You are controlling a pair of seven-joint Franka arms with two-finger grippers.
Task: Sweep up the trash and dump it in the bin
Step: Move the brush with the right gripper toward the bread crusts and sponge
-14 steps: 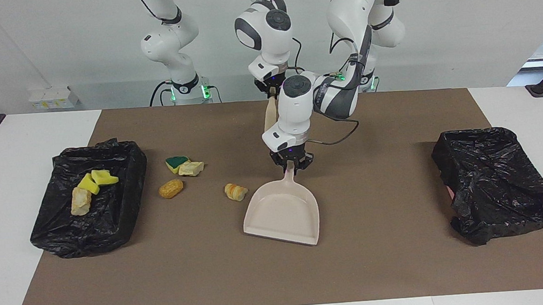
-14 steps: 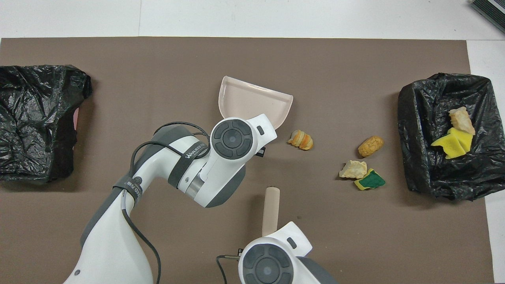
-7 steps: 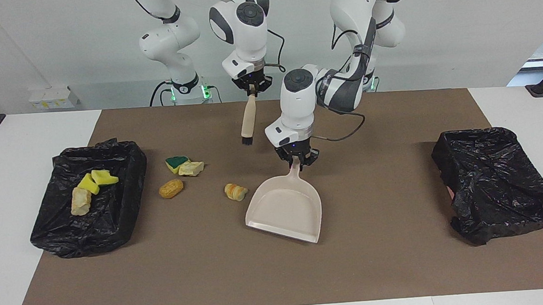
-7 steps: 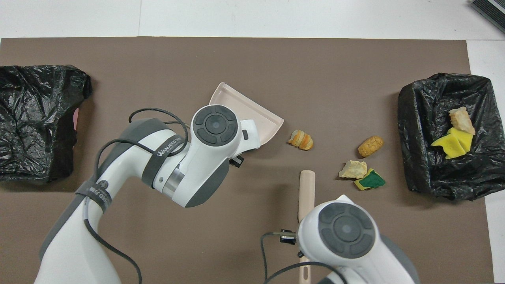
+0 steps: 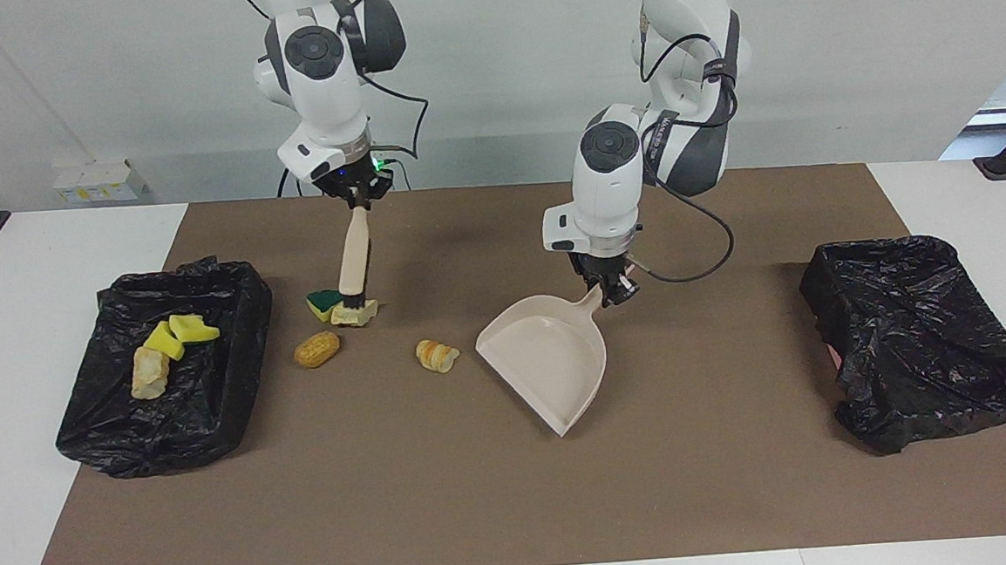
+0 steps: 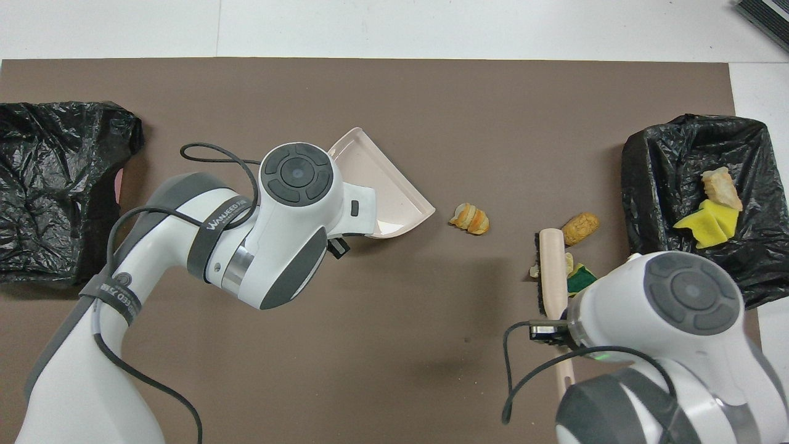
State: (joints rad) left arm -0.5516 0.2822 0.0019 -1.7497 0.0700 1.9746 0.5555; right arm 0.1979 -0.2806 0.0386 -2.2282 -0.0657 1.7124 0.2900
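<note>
right pincer (image 5: 356,201) clamped on brush (image 5: 351,261), bristles below it by the sponge scrap (image 5: 323,301); left pincer (image 5: 606,291) clamped on dustpan (image 5: 551,360). best sweep scraps low, slowly, toward the pan's open mouth.

Facing cam sits high across the table (image 5: 1,365) looking at both robots, overhead cam looks steeply down from their end, half a turn apart, only the facing one covering the brown mat (image 5: 725,479) edge to edge.
</note>
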